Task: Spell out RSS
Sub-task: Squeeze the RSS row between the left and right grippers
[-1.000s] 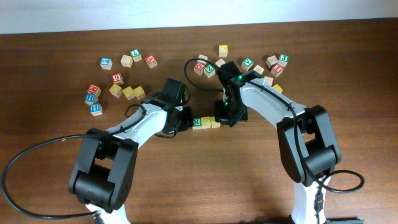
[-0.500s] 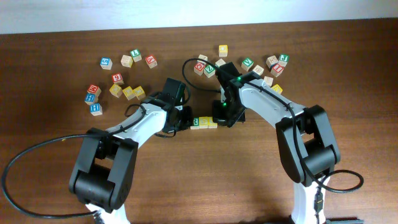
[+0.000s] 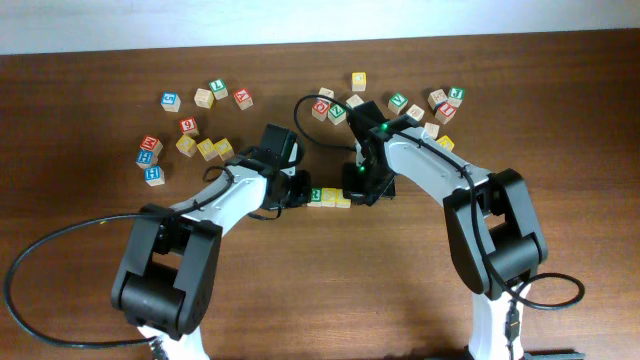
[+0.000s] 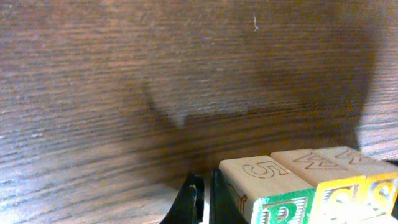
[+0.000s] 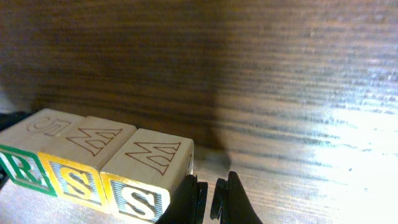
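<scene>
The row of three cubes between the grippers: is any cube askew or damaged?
Nothing stands out. The green R cube, middle yellow S cube and end yellow S cube sit flush in one straight row, letters upright. The left gripper and right gripper stand shut at its ends.

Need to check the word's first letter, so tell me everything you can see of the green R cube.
The green R cube is a wooden block sitting flat on the table, at one end of a three-cube row. Its top face is green-bordered with an R, and one bare side is engraved with a 5. Its inner side meets a yellow S cube. The shut left gripper sits close against its outer side.
</scene>
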Robot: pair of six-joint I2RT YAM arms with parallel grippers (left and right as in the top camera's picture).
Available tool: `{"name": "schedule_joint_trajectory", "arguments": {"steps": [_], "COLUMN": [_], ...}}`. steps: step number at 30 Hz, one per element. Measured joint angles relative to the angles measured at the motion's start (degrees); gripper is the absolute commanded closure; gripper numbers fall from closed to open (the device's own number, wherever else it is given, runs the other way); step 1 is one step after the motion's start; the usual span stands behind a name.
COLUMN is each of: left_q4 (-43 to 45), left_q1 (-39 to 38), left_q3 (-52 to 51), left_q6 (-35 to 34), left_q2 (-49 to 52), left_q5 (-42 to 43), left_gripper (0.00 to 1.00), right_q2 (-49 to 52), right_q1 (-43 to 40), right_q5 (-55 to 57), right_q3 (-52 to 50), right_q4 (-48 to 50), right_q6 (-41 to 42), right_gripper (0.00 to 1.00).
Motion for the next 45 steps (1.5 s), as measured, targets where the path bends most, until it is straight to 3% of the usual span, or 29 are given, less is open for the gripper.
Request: {"name": "schedule_joint_trajectory", "arguments": {"steps": [45], "left_q4": [-1.9], "left_q1": [0.1], "left_q3": [0.6], "left_q6": [0.0], "left_q2": [0.0], "left_q5": [0.1], "left_gripper": [0.99], "right_q2": [0.0], "right_q1": [0.0], "right_q5": [0.2], "right_q3": [0.0], "right_q4": [0.2], "right_q6": [0.0], "right_gripper": [0.96]}}
